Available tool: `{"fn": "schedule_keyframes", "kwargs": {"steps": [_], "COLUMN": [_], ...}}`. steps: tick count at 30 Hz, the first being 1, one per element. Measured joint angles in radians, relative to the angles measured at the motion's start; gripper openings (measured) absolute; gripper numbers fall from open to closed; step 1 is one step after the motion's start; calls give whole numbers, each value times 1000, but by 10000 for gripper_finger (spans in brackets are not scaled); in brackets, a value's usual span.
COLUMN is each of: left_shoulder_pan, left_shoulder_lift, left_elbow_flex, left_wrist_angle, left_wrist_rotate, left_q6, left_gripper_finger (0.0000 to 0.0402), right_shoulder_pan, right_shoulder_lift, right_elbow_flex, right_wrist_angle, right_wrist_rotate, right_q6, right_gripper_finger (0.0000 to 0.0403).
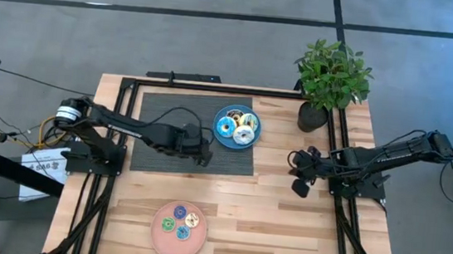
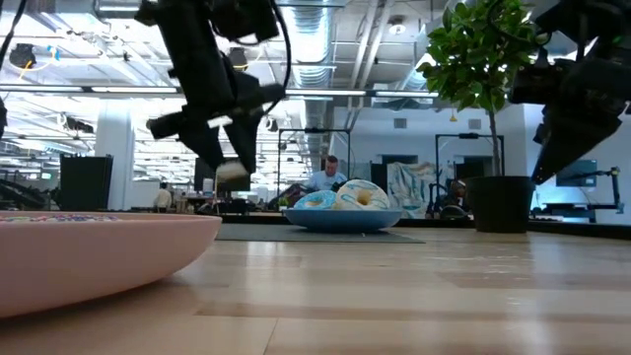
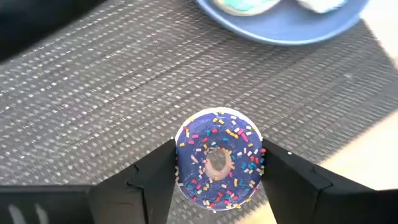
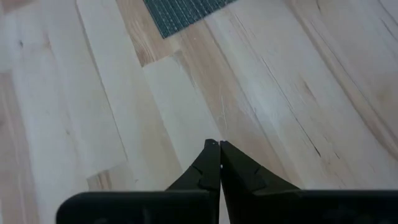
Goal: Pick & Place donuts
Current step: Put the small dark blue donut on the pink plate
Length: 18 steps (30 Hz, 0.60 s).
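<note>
My left gripper (image 1: pixel 201 151) hovers over the dark mat (image 1: pixel 160 121), just left of the blue plate (image 1: pixel 217 137), and is shut on a small purple-blue donut (image 3: pixel 219 160) with coloured sprinkles. The blue plate carries larger donuts, a cyan one (image 1: pixel 226 127) and cream ones (image 1: pixel 248 122). Several small donuts (image 1: pixel 180 223) lie on the pink plate (image 1: pixel 158 235) at the near edge. My right gripper (image 1: pixel 298 184) waits shut above bare wood on the right, its fingertips (image 4: pixel 219 155) together. My left gripper pinches the small purple-blue donut by its outer rim (image 3: pixel 181 163), one finger (image 3: pixel 155 180) on each of two opposite sides. The sprinkled top faces the wrist camera. The fingers come from above, pointing down. In the low view the donut (image 2: pixel 232 171) is lifted clear of the mat.
A potted plant (image 1: pixel 329 83) stands at the far right corner, close to the right arm. A black metal frame (image 1: pixel 117 133) runs along the table's left, right and far sides. Bare wood (image 1: pixel 260 214) lies between the two plates.
</note>
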Motion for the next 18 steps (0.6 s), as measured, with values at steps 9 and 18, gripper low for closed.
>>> {"fn": "schedule_keyframes", "kwargs": {"steps": [9,18], "left_shoulder_pan": [-124,-279], "left_shoulder_lift": [-29,-29], "left_elbow_flex": [14,86], "left_wrist_angle": [-9,-107], "left_wrist_rotate": [19,28], "left_q6": [-60,-226], "left_gripper_finger": [206,206], "right_shoulder_pan": [0,0], "right_shoulder_lift": [0,0], "right_elbow_flex": [0,0], "right_wrist_angle": [68,180], "right_wrist_rotate": [1,1], "right_q6": [0,51], "right_gripper_finger": [1,1]}}
